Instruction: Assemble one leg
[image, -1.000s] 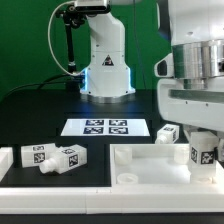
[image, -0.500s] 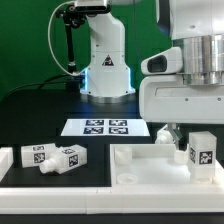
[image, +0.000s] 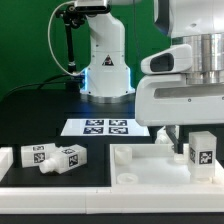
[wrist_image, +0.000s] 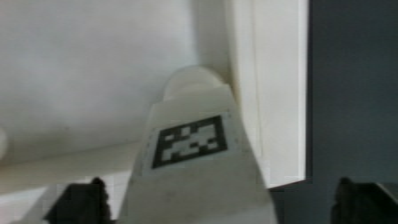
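Observation:
A white leg (image: 202, 152) with a black-and-white tag stands upright at the near corner of the flat white table-top piece (image: 150, 166), on the exterior view's right. My gripper (image: 197, 138) hangs right over it, fingers on either side. In the wrist view the leg (wrist_image: 192, 150) rises between the two dark fingertips (wrist_image: 80, 205), with a clear gap on one side. The gripper (wrist_image: 222, 208) is open around the leg. The leg's lower end is hidden from me.
Two more tagged legs (image: 40, 155) (image: 68, 158) lie at the exterior view's left beside a white bracket (image: 8, 160). Another leg (image: 166, 133) lies behind the table-top. The marker board (image: 105, 127) lies mid-table before the arm's base (image: 105, 65).
The hand has turned about the leg and sits a little higher. The leg has stayed upright in the same spot.

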